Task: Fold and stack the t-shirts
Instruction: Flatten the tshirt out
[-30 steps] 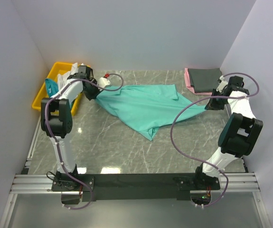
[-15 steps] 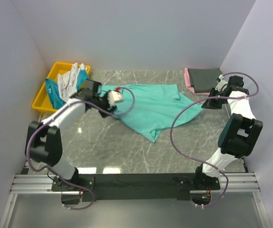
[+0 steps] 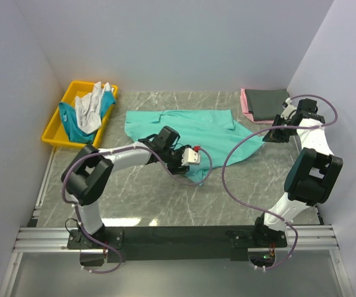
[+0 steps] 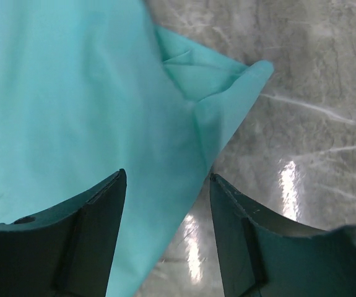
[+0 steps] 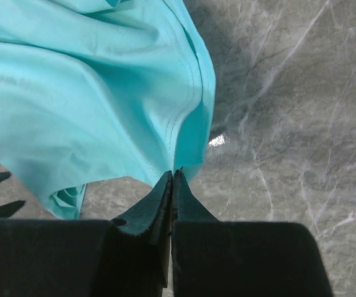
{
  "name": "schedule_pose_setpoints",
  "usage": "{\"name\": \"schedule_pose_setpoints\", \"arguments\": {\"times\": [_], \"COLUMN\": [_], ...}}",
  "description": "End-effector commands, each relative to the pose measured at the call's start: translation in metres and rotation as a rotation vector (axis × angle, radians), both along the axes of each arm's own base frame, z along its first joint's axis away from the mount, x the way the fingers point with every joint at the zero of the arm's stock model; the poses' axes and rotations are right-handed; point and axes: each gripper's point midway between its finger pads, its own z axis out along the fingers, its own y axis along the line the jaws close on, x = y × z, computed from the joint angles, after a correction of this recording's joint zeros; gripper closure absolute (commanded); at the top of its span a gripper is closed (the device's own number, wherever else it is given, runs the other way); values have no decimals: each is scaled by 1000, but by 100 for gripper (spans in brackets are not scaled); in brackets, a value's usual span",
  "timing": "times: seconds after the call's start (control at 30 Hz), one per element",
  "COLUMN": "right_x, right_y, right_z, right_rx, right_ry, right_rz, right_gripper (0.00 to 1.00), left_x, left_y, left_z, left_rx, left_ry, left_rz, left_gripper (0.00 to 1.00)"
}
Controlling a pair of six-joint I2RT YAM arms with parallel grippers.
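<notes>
Yellow bin near sea-green t-shirt

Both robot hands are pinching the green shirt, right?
Not both. The left gripper is open above the green shirt, its jaws apart, as the left wrist view shows. Only the right gripper pinches the shirt's edge.

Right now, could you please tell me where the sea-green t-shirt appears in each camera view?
Top external: the sea-green t-shirt lies spread across the middle of the table, between the two arms.
Left wrist: the t-shirt fills the left side, its pointed corner at upper right, beyond the open left pincer.
Right wrist: the t-shirt fills the upper left, its hem pinched in the shut right pincer.
Shared landmark: the grey marbled table.
</notes>
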Motion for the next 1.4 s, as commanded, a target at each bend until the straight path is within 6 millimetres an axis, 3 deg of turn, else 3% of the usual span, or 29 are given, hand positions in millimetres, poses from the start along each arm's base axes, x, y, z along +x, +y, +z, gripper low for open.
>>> {"name": "schedule_pose_setpoints", "arguments": {"times": [0.0,0.17,0.2,0.23,0.3,0.37,0.43,0.47,0.53,0.63,0.67,0.73,0.77,0.8,0.83,0.87,0.9,0.93,0.97,1.0,1.03,1.1,1.13,1.2,1.23,1.27,1.3,1.33,1.37], "right_x": [4,1,0,-1,-3,-7,-11,-14,-21,-28,-29,-29,-25,-23,-19,-16,-13,-11,-7,-5,-2,-1,0,-1,0,0,-1,-2,-1], "right_y": [-1,-1,-1,-1,-1,-1,0,-1,1,5,6,7,6,7,7,7,6,5,4,3,1,1,-1,-3,-3,-3,-4,-4,-4], "right_z": [22,19,17,16,17,20,20,22,19,17,18,15,13,12,10,6,3,0,-5,-7,-10,-17,-18,-24,-25,-26,-29,-30,-31], "right_rx": [-21,-25,-26,-28,-29,-43,-49,-59,-58,-53,-52,-42,-35,-28,-26,-18,-20,-20,-18,-21,-23,-23,-32,-42,-43,-45,-43,-45,-46], "right_ry": [-46,-37,-32,-30,-25,-26,-20,-20,-7,-3,-8,-5,-4,-4,-8,1,4,8,16,18,24,43,42,53,53,54,60,62,61], "right_rz": [-5,-7,-7,-8,-5,0,7,10,18,30,31,28,18,17,14,7,3,-2,-3,-7,-10,-5,-9,-6,-5,-3,-4,-3,-2], "right_gripper": [100,100,100,100,100,100,100,100,100,100,100,100,100,100,100,100,100,100,100,100,100,100,100,100,100,100,100,100,100], "left_x": [-1,-28,-32,-41,-48,-66,-77,-96,-104,-119,-113,-104,-81,-75,-57,-26,-10,7,36,48,67,86,96,96,93,89,83,71,49], "left_y": [-22,-32,-32,-29,-22,-1,18,37,54,79,76,83,70,70,67,50,44,40,24,20,17,14,23,29,38,40,44,43,48], "left_z": [0,-24,-28,-34,-33,-23,4,4,26,38,49,46,65,67,47,67,64,58,47,43,31,41,58,67,102,91,97,133,106], "left_rx": [-37,-11,-1,28,52,85,75,115,113,164,157,197,161,169,199,164,169,181,176,171,164,128,93,15,-43,-71,-93,-156,-142], "left_ry": [-56,-17,-16,2,13,50,50,108,106,174,144,211,156,198,269,209,223,232,240,238,232,212,188,206,153,169,152,59,131], "left_rz": [-52,-118,-128,-143,-159,-177,-183,-217,-229,-264,-291,-282,-286,-286,-270,-271,-259,-237,-194,-174,-142,-74,-32,33,60,124,155,162,208], "left_gripper": [38,42,46,65,79,90,94,95,99,99,99,99,99,99,98,96,91,75,71,68,50,46,32,30,30,30,30,29,28]}}
